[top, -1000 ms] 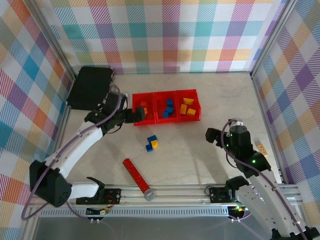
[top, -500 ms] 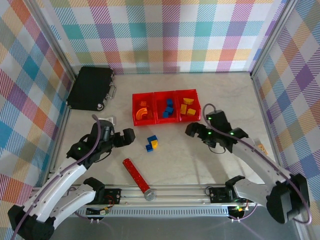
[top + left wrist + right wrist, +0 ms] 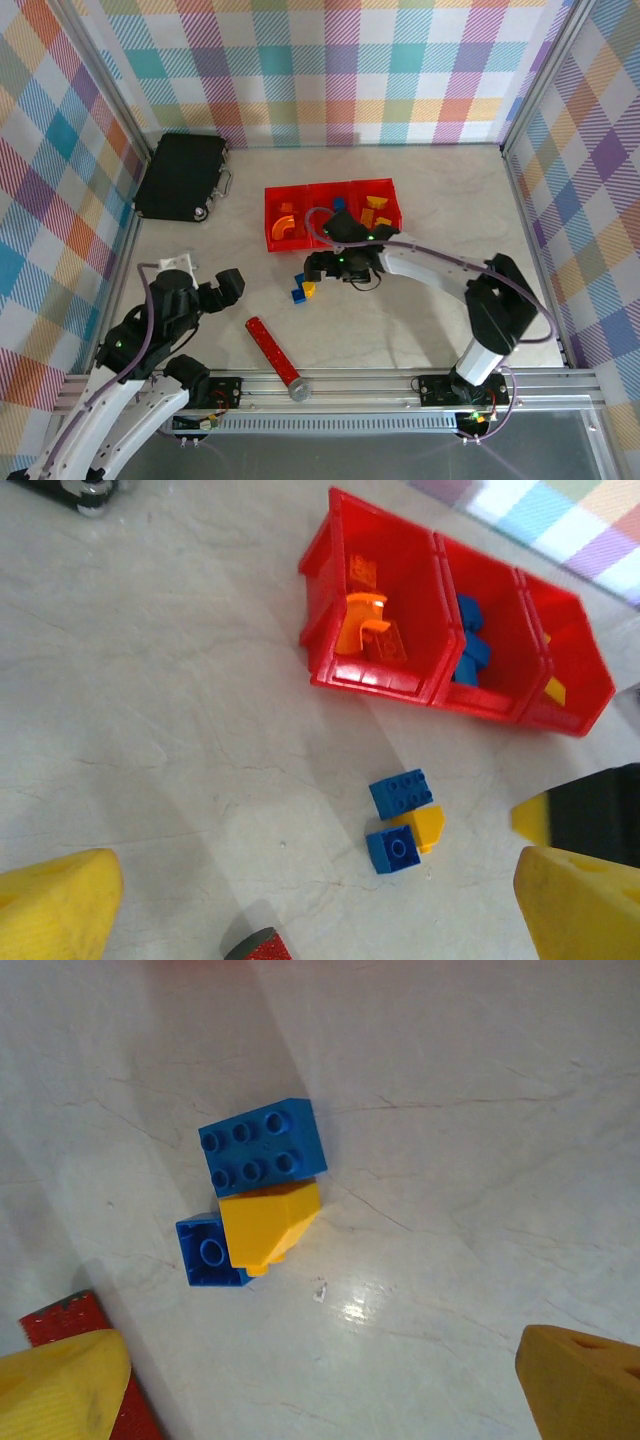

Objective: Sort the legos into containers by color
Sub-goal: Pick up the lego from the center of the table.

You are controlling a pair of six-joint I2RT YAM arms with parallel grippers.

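Well off to the left of the row of three red plastic bins sits a black hard case with a handle, and nearer the arms on that same side the left pincer hangs over the counter, its yellow-padded jaws spread wide and empty. A long red cylinder with a grey end lies on the near side of the bins, none of our business. Here's the action: just in front of the bins, about level with the wall between the left and middle ones, three loose bricks huddle, touching: a blue six-stud plastic brick, a yellow sloped plastic brick pressed against it, and a small blue four-stud brick at the yellow one's other side. The right pincer hovers right over that huddle, jaws wide apart, nothing held. Inside the bins, left to right: orange pieces including a curved arch, blue bricks, yellow bricks. So the step, I reckon, is lifting one brick from the huddle. Best bet is the six-stud blue on the bins' side: turn the wrist so the jaws straddle its free flat sides, drop straight, and close without clipping the yellow neighbour, or two colours could land in the middle bin.
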